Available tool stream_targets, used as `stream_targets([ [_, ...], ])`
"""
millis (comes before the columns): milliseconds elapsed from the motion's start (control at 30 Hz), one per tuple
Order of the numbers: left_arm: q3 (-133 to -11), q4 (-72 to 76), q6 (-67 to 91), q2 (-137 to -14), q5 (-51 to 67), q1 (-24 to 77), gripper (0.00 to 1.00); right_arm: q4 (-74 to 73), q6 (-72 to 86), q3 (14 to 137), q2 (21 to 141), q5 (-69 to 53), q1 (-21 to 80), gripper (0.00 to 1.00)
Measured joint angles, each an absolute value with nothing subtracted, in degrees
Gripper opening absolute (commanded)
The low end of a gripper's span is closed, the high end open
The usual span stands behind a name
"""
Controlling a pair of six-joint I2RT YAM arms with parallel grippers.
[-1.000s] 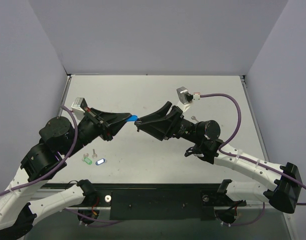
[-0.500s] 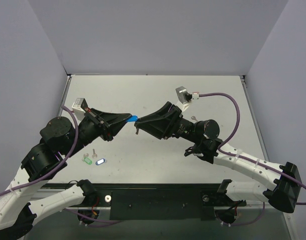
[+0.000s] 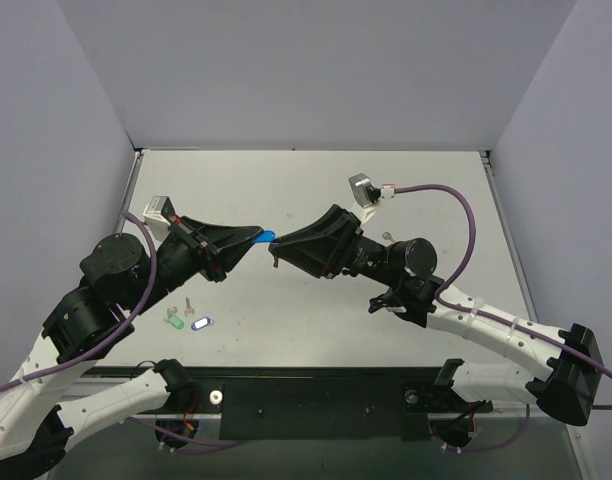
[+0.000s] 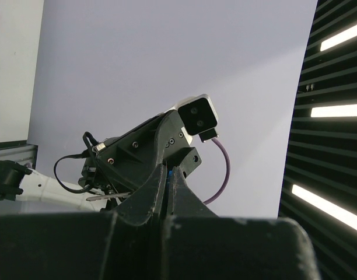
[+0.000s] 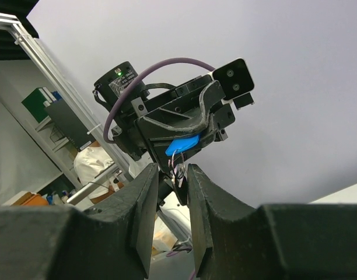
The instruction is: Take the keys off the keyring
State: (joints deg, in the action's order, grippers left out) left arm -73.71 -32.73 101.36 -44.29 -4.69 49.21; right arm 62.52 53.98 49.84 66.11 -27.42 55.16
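My left gripper (image 3: 256, 239) is raised above the table and shut on the bright blue cap of a key (image 3: 266, 236). In the left wrist view only a blue sliver (image 4: 168, 172) shows between its closed fingers. In the right wrist view the blue cap (image 5: 183, 144) sticks out of the left gripper's fingers. The thin silver keyring (image 5: 177, 158) hangs from the cap, and a small dark key (image 5: 181, 176) dangles below the ring. My right gripper (image 5: 171, 172) faces the left one, tip to tip. Its jaws stand narrowly apart on either side of the ring and the dangling key.
A green-capped key (image 3: 173, 320), a blue-and-white-capped key (image 3: 201, 323) and a small silver key (image 3: 189, 303) lie on the table under the left arm. A purple cable (image 3: 466, 215) loops over the right arm. Grey walls close in the table at the back and sides.
The right gripper's jaws have narrowed around the hanging ring and key, and the right arm has edged slightly towards the left gripper. The left gripper has not moved.
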Motion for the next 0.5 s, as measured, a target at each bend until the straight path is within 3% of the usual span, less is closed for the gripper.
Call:
stream_targets([
  [500,-73.71,-32.73,101.36,-44.14,-5.37,49.21,0.0,61.49,53.76,49.84,66.11,-27.2,55.16,0.11],
])
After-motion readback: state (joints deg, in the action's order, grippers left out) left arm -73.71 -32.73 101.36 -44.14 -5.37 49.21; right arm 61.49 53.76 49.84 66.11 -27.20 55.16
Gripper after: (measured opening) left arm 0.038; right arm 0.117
